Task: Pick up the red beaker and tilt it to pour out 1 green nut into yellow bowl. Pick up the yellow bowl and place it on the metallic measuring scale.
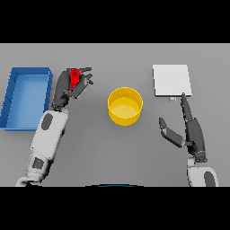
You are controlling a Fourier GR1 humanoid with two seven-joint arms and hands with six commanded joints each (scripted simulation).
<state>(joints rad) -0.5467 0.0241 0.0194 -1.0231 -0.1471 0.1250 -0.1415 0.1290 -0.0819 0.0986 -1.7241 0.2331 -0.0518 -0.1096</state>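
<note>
Right hand [193,132] rests lowest over the grey worktop [112,152], fingers straight and spread, thumb out to its left; its longest fingertip touches the near edge of the metallic measuring scale [172,80]. Left hand [72,85] is curled round the red beaker [74,76], gripping it. To the right of that hand stands the yellow bowl [125,105], well apart. On its left, just beside, lies a blue tray [13,96].

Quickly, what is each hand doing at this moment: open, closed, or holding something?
Left hand: closed around the red beaker.
Right hand: open, holding nothing, fingers straight toward the metallic measuring scale.
</note>
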